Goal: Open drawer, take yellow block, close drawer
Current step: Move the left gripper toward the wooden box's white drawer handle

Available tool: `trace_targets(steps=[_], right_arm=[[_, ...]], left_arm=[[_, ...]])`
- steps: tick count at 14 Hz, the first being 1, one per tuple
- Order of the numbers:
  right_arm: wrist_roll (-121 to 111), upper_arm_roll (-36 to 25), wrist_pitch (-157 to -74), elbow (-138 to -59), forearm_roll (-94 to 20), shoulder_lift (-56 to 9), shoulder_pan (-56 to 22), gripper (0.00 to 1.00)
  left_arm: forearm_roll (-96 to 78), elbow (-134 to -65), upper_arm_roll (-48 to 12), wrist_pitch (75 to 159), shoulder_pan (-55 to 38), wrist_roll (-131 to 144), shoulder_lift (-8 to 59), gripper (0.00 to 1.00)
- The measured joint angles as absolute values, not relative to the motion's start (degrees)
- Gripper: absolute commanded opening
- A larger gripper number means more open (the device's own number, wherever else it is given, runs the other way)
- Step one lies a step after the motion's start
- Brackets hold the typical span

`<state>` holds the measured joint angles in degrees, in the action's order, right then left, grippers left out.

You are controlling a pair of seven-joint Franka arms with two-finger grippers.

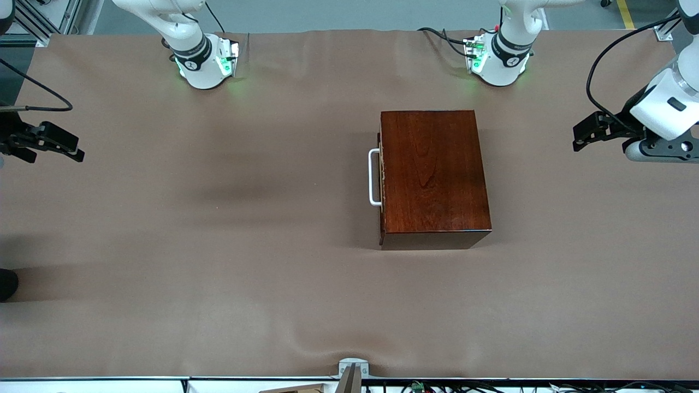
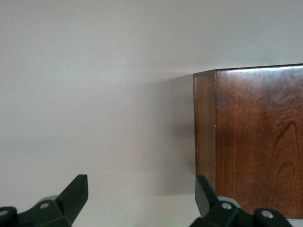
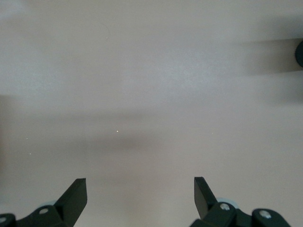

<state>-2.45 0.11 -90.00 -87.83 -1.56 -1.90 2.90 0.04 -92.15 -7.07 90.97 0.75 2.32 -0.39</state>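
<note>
- Drawer is sitting fully shut in the dark wooden box, and its white handle is facing the right arm's end of the surface.
- Handle's long axis is running from nearer the front camera to farther from it.
- Right pincer is hanging open over that end, well apart from the handle but on the side it is facing.
- Left pincer is waiting open over the surface beside the box's closed back.
- Yellow block is not showing; probably it is lying inside.
</note>
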Motion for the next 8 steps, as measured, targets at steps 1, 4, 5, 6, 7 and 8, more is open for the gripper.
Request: trace_targets(steps=[1,4,5,6,7,8], right_arm=[[-2.4,0.1,-90.0,-87.8,-1.6,-1.9,2.9,1.0],[-2.4,0.1,-90.0,-87.8,-1.6,-1.9,2.9,1.0],[-2.4,0.1,-90.0,-87.8,-1.6,-1.9,2.9,1.0],[-2.4,0.1,-90.0,-87.8,-1.6,-1.9,2.9,1.0],[-2.4,0.1,-90.0,-87.8,-1.6,-1.9,3.0,1.0],[-2.4,0.1,-90.0,-87.8,-1.6,-1.9,3.0,1.0]], left_arm=[[0.0,-92.2,-7.1,91.0,0.8,2.3,-0.4,1.0],[0.0,-92.1,-7.1,91.0,0.8,2.3,-0.4,1.0],[0.0,-92.1,-7.1,91.0,0.7,2.3,-0.3,1.0],[0.0,-92.1,-7.1,91.0,0.7,2.4,0.1,1.0],[0.0,-92.1,-7.1,91.0,0.7,2.7,0.8,1.0],[0.0,-91.9,-7.1,91.0,0.7,3.6,1.9,1.0]])
